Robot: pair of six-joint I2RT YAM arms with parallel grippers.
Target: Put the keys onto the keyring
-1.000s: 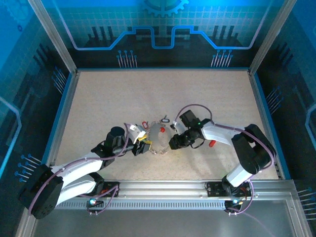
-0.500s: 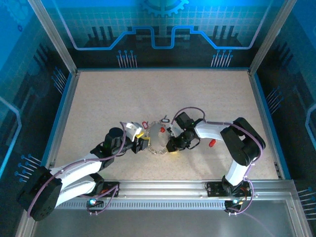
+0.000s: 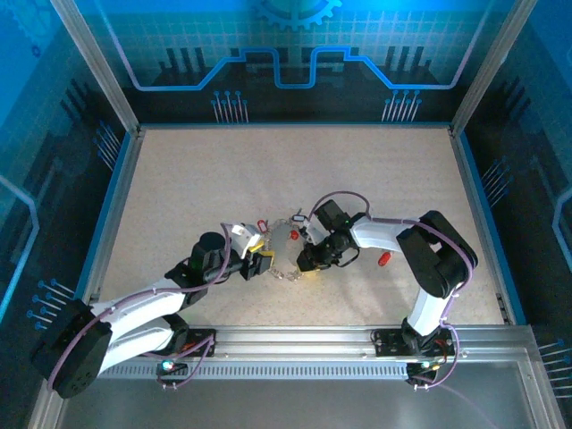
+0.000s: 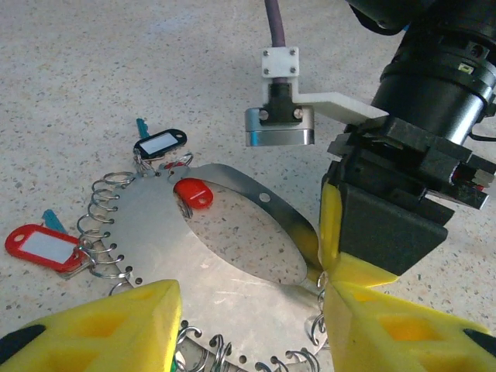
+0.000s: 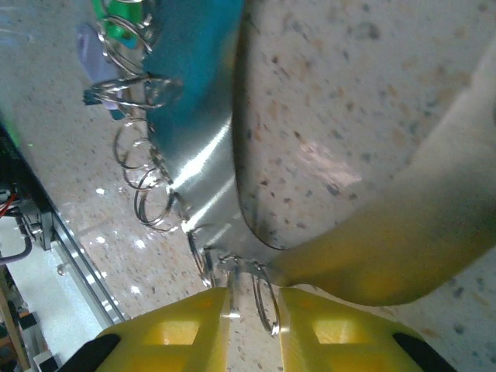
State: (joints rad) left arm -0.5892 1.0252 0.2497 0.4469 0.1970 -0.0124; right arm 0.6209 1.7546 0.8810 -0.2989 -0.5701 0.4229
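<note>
The keyring (image 4: 232, 291) is a shiny flat metal loop edged with small wire rings, lying on the speckled table. My left gripper (image 4: 248, 314) is part open above it, holding nothing. My right gripper (image 5: 254, 310) is still slightly open around a small wire ring (image 5: 265, 304) at the loop's rim, beside the left gripper's finger. Of the keys, a red head (image 4: 193, 192) rests on the loop, and a red tag (image 4: 43, 244) and a black tag (image 4: 160, 143) hang at its far side. In the top view both grippers (image 3: 259, 261) (image 3: 308, 257) meet at the keyring (image 3: 284, 243).
A loose red piece (image 3: 384, 259) lies on the table on the near side of the right forearm. Green (image 5: 120, 19) and pale (image 5: 89, 39) pieces hang on the rim rings. Blue walls and aluminium posts (image 3: 98, 71) enclose the table.
The right arm's elbow has folded in and its gripper has slid a little left along the loop's rim. The left gripper and keyring have hardly moved.
</note>
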